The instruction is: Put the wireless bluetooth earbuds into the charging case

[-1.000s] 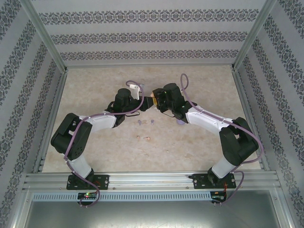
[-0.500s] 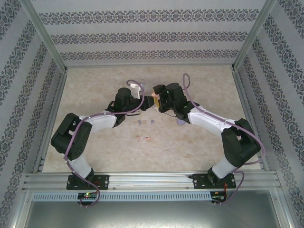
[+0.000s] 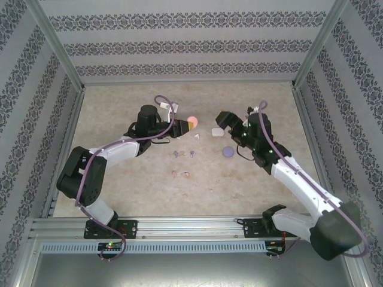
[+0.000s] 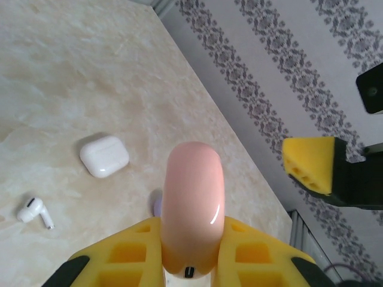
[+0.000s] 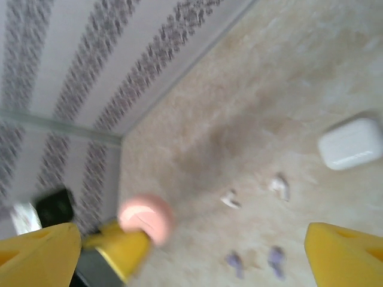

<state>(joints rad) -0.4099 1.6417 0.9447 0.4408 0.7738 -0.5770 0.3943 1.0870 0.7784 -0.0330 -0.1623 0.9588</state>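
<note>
Your left gripper (image 3: 186,125) is clamped on the pink case (image 3: 192,122), left of the white case (image 3: 216,131) that lies on the table (image 3: 119,191). Your right gripper (image 3: 221,119) sits just on the far side of the white case. A white earbud (image 3: 196,137) lies just left of that case. Two purple earbuds (image 3: 175,153) lie nearer you and left of it, two pink earbuds (image 3: 186,174) nearer still. The purple case (image 3: 227,152) rests near it, toward you and slightly right.

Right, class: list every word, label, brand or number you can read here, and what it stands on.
None can be read. The pink case in the left hand, the white case and the purple case show no print; the wallpaper bears only ornament.
</note>
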